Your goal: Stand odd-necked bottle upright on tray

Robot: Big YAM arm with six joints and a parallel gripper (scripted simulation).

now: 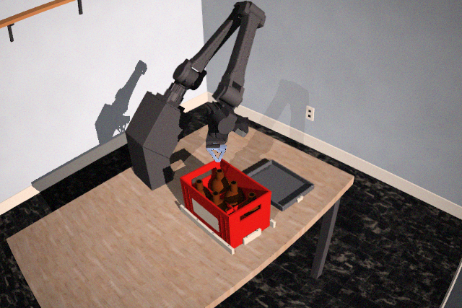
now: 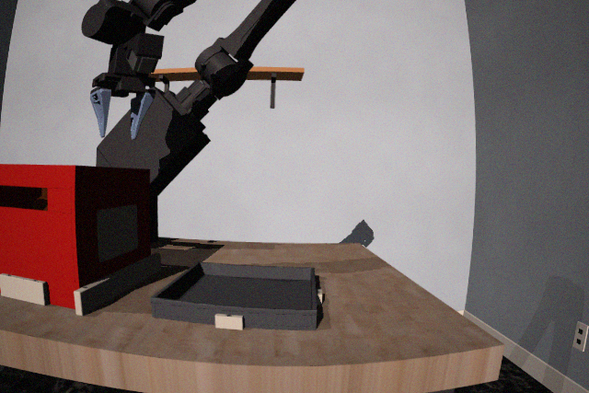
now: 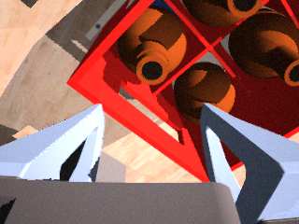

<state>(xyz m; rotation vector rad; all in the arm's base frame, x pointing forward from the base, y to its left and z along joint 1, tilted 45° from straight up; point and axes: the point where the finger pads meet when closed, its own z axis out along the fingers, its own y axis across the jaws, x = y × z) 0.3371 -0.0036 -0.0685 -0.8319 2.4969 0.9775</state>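
1. I see the red crate [image 1: 249, 218] on the table, the grey tray [image 1: 298, 193] beside it.
2. Five brown bottles [image 1: 218, 182] stand upright in the crate; the odd one isn't discernible.
3. My gripper [image 2: 116, 133] hangs part-open, holding nothing, above the crate's rear edge, the bottles below and slightly forward.

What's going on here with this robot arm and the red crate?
A dark robot arm hangs above the back edge of a red crate of brown bottles. Its gripper is open and holds nothing, clear above the crate. All the bottles are in the crate, and the grey tray beside it has nothing on it.
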